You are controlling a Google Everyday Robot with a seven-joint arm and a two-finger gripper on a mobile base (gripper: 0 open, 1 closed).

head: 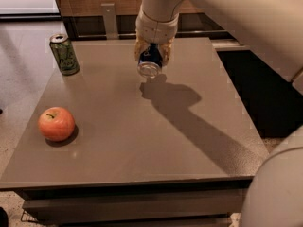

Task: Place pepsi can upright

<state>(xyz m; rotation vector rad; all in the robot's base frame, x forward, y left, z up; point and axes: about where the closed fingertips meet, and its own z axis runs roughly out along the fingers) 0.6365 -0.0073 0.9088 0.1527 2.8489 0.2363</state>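
Note:
The pepsi can (150,68) is dark blue with a silver end. It is held in my gripper (152,56) at the back middle of the grey table (142,141). The yellowish fingers (139,50) are shut on the can's sides. The can hangs tilted, its silver end pointing down and toward the camera, a little above the tabletop. Its shadow lies on the table just below and to the right. The arm comes down from the top right.
A green can (65,54) stands upright at the table's back left corner. A red apple (56,123) lies near the left front. A wooden cabinet (94,4) stands behind the table. The robot's white body fills the right edge.

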